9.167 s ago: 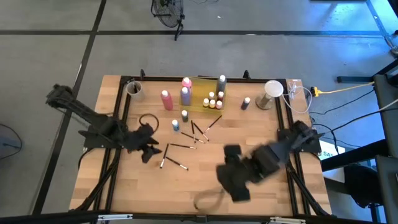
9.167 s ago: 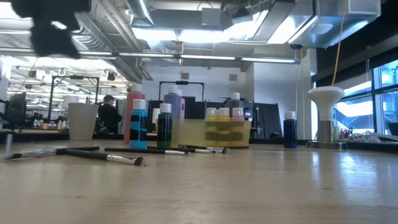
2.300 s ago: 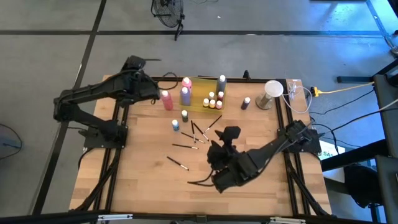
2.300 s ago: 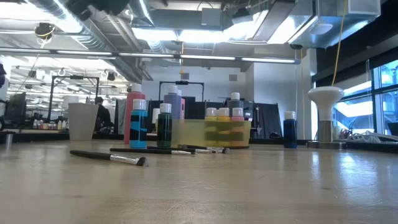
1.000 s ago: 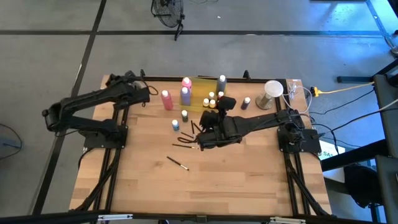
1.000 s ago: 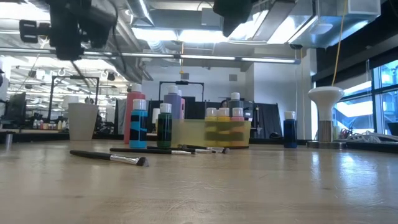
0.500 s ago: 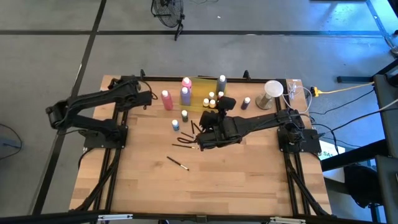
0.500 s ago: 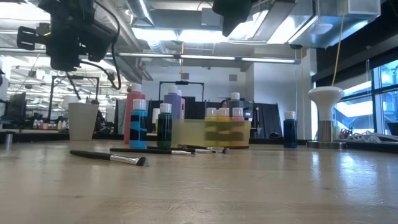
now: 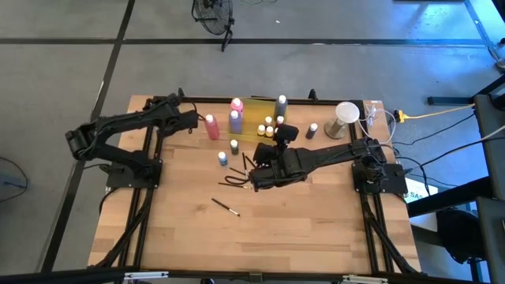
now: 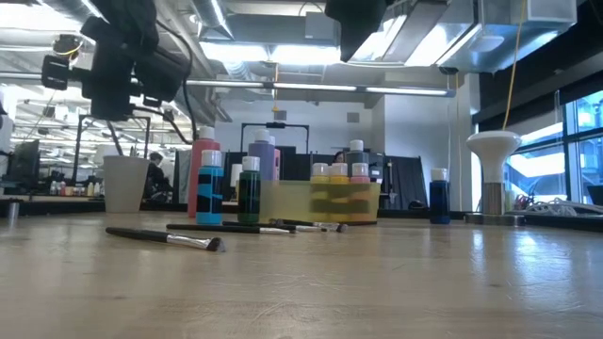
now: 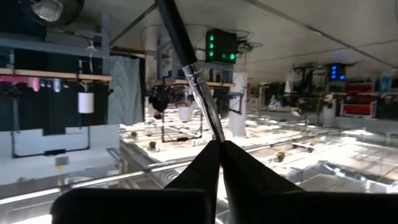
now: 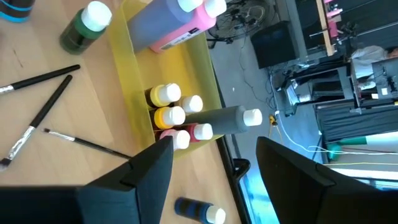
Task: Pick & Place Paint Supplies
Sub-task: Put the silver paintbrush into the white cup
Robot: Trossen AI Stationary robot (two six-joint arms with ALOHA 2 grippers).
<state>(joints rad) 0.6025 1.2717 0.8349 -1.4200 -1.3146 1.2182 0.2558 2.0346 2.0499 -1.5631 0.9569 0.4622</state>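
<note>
Paint supplies grouped at the desk's far middle, brushes scattered nearer.
Pink bottle, purple bottle and grey bottle stand upright; small yellow, orange and red bottles cluster inside the yellow tray. Dark brushes lie flat, one brush apart; another brush sits pinched in the left tool.

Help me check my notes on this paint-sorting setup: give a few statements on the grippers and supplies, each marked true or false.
1. The left gripper is shut on a brush. True.
2. The right gripper is shut. False: its fingers stand open and hold nothing.
3. The pink bottle lies on its side. False: it stands upright.
4. One brush lies apart from the others, nearer the table's front. True.
</note>
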